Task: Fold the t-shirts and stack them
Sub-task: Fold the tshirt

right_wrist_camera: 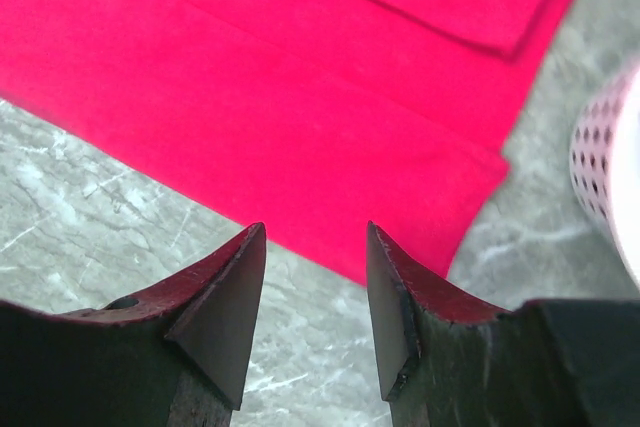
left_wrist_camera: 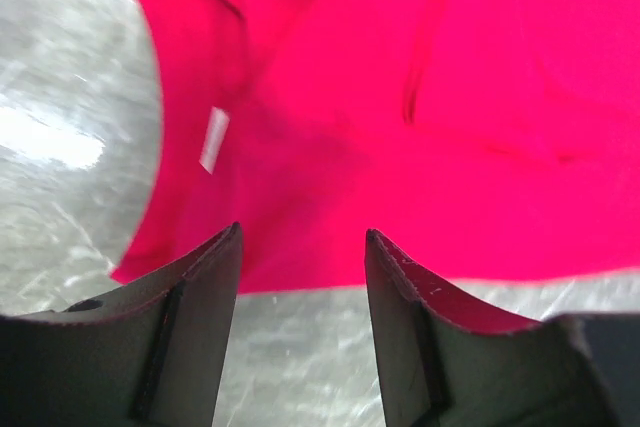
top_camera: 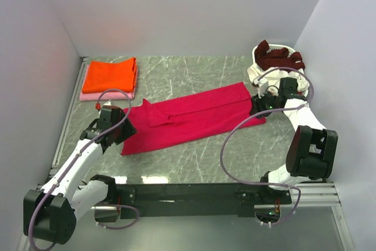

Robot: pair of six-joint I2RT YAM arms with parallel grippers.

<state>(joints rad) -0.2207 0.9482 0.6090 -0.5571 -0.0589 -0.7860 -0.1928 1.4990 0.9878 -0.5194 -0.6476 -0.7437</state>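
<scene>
- The crimson-pink t-shirt (top_camera: pixel 194 119) lies flat across the middle of the table (top_camera: pixel 194 166), folded lengthwise into a long band, with its collar end by the left gripper (top_camera: pixel 123 133) and its hem end by the right gripper (top_camera: pixel 257 109)
- Both grippers have their jaws spread apart with nothing between them, each poised at the near edge of its end of the cloth
- The cloth looks light, soft and limp, so it would likely sag and come unfolded if lifted at one point; pinching through all layers at the corners of one end seems safest
- The table is smooth grey-green marble pattern, probably slick under cloth
- An orange t-shirt (top_camera: pixel 110 74) sits folded on a pale pink t-shirt (top_camera: pixel 93 96) at the far left; a dark maroon t-shirt (top_camera: pixel 276 57) and cream-white cloth fill the basket (top_camera: pixel 254 74) at the far right; white walls (top_camera: pixel 176 10) close in on three sides
</scene>
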